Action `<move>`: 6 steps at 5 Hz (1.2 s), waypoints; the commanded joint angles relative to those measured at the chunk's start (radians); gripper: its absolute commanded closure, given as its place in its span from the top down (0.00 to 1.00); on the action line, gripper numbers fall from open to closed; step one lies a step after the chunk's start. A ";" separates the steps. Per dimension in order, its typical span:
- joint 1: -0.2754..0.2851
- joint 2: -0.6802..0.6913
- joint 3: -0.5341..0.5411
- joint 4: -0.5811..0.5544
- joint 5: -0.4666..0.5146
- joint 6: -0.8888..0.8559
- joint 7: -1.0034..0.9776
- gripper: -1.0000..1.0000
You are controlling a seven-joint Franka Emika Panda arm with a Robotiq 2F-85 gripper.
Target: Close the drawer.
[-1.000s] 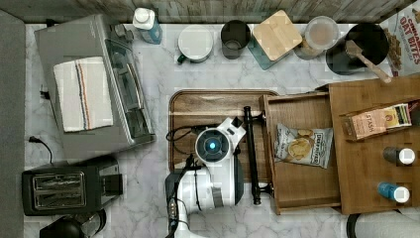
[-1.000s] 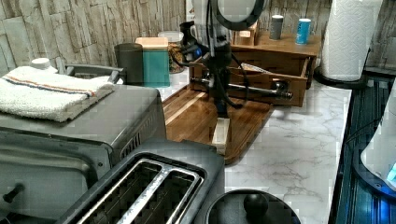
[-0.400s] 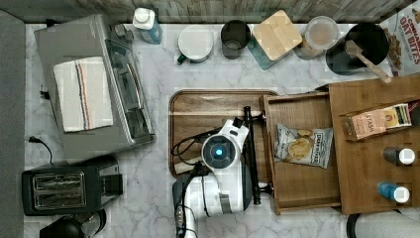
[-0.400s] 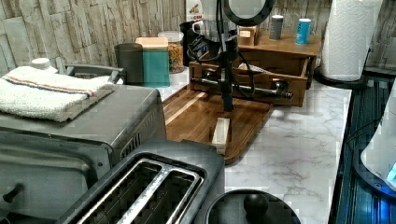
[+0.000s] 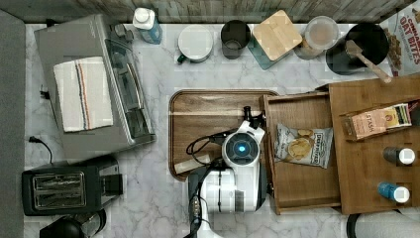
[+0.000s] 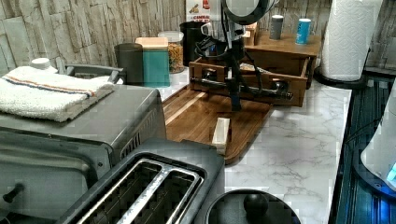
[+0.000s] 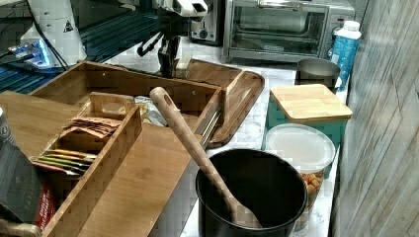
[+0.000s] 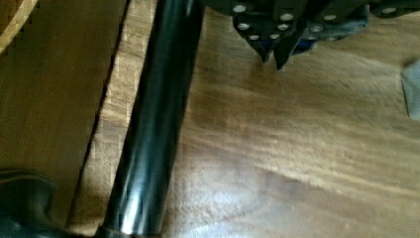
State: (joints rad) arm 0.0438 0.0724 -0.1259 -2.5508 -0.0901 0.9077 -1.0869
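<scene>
White-veined marble counter (image 5: 218,69) bears the open drawer (image 5: 302,191), wood-plank wall (image 6: 88,23) behind.

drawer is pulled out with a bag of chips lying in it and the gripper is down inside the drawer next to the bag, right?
Not quite. The drawer is pulled out with the bag of chips in it, but the gripper is outside it, down over the serving tray just before the drawer's dark handle. The left view shows this.
</scene>
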 commanded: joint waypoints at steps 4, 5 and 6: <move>-0.175 -0.005 -0.129 0.248 0.099 -0.007 -0.250 0.00; -0.177 -0.004 -0.185 0.239 0.128 0.060 -0.250 0.00; -0.232 0.068 -0.194 0.375 0.128 -0.079 -0.319 0.00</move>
State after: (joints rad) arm -0.1109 0.1136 -0.2341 -2.4199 0.0392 0.8687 -1.3301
